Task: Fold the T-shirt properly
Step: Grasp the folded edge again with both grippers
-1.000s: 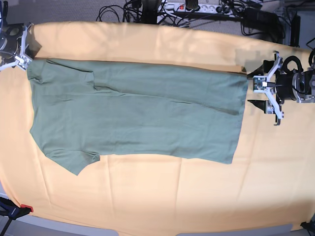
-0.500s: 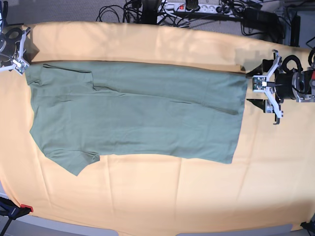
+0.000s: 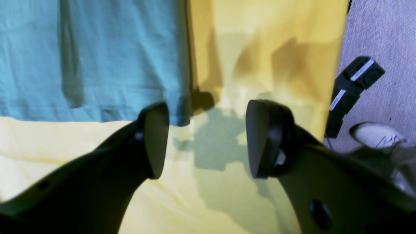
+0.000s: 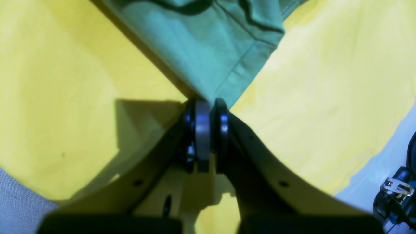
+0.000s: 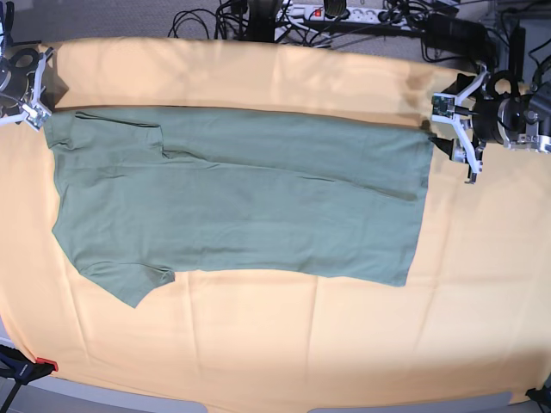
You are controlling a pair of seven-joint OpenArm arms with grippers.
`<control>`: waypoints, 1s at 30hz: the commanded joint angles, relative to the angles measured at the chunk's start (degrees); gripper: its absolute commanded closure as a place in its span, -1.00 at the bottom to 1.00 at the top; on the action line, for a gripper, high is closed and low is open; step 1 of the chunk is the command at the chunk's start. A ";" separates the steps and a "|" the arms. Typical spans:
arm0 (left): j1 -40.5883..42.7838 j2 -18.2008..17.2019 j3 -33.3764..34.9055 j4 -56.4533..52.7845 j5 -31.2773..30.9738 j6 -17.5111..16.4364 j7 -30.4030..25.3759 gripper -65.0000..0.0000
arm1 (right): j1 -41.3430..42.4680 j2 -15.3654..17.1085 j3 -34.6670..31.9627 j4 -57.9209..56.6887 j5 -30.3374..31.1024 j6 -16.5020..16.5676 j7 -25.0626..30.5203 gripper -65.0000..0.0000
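Observation:
The sage-green T-shirt (image 5: 241, 202) lies flat and folded lengthwise across the orange-yellow cloth, one sleeve pointing toward the near left. My right gripper (image 5: 39, 114) is at its far-left corner; the right wrist view shows that gripper (image 4: 208, 105) shut on a corner of the T-shirt (image 4: 208, 48), which is stretched away from it. My left gripper (image 5: 446, 127) hovers open just past the shirt's far-right corner. In the left wrist view the left gripper (image 3: 208, 139) has nothing between its fingers, and the hem corner of the T-shirt (image 3: 91, 58) lies beside one finger (image 3: 154, 139).
The orange-yellow cloth (image 5: 284, 344) covers the whole table. Cables and a power strip (image 5: 344, 13) lie beyond the far edge. A clamp (image 5: 26, 368) sits at the near-left corner. Past the table edge are a black box (image 3: 354, 87) and a white shoe (image 3: 377, 136).
My left gripper has moved toward the far edge, up to the shirt's far-right corner, still open. The right gripper pulled its corner slightly left, then held still.

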 commanded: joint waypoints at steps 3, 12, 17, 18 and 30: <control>-0.68 -1.25 -0.74 0.04 1.16 0.48 -2.56 -0.16 | 0.15 1.20 0.70 0.66 -0.20 -0.44 -0.26 1.00; -0.85 3.34 -0.74 -5.55 5.33 2.40 -6.56 -0.16 | 0.15 1.20 0.70 1.53 -0.22 -0.44 -0.68 1.00; -0.85 4.92 -0.74 -6.54 7.56 2.40 -7.96 -0.16 | 0.15 1.20 0.70 1.53 -0.17 -0.44 -0.68 1.00; -0.87 5.25 -0.74 -6.54 8.07 2.40 -7.98 -0.16 | 0.15 1.18 0.70 1.53 -0.17 -0.44 -0.68 1.00; -0.85 7.78 -0.74 -7.15 12.02 7.58 -8.39 -0.09 | 0.15 1.18 0.70 1.53 -0.15 -0.44 -0.68 1.00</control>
